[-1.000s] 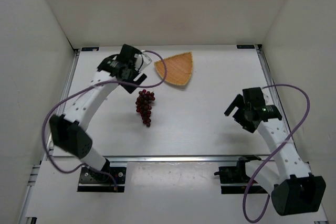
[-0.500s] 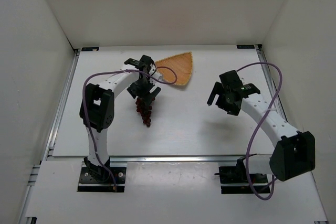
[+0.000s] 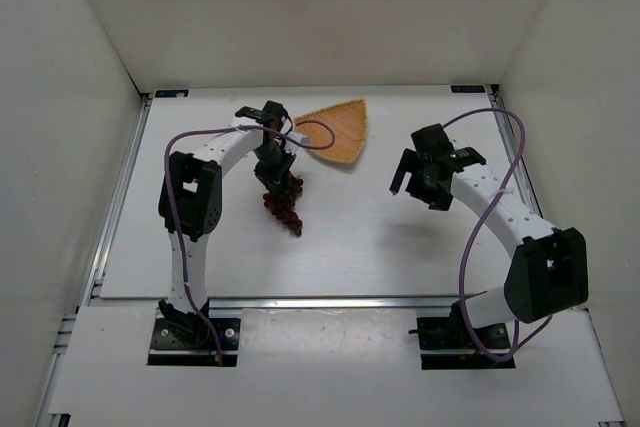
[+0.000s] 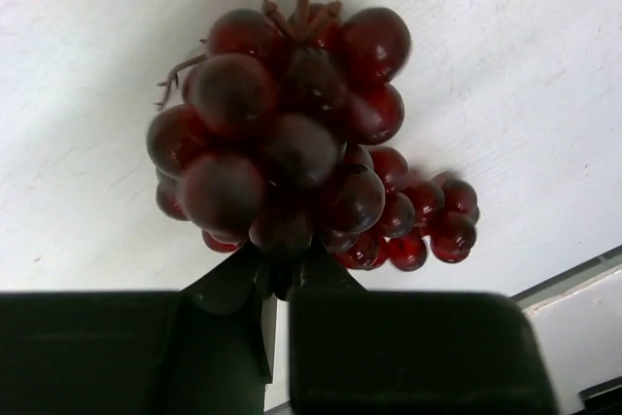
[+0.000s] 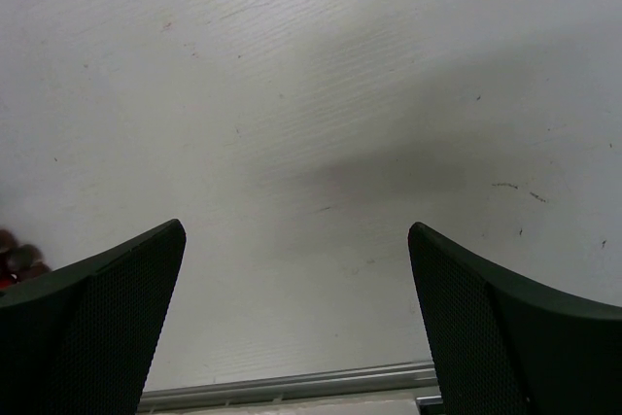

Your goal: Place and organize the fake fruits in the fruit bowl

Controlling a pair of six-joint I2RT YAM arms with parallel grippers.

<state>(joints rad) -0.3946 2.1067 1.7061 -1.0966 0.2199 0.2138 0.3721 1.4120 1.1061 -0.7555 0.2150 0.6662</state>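
The bunch of dark red-purple fake grapes (image 3: 284, 206) lies on the white table, just left of and below the tan woven fruit bowl (image 3: 338, 133). My left gripper (image 3: 275, 173) is down over the top of the bunch and shut on it. In the left wrist view the dark fingers (image 4: 233, 284) meet on the berries at the near side of the grapes (image 4: 282, 133), whose brown stem points away. My right gripper (image 3: 409, 183) hovers open to the right of the bowl, with only bare table between its fingers (image 5: 296, 230). A few grapes (image 5: 15, 259) peek in at that view's left edge.
White walls enclose the table on three sides. A metal rail (image 3: 330, 302) runs along the near edge, with both arm bases on its near side. Purple cables (image 3: 300, 137) loop over each arm; the left one hangs above the bowl's left corner.
My left gripper swung in over the grapes and closed on them; the bunch has shifted slightly to the right. The right arm reached forward and leftward toward the table's middle.
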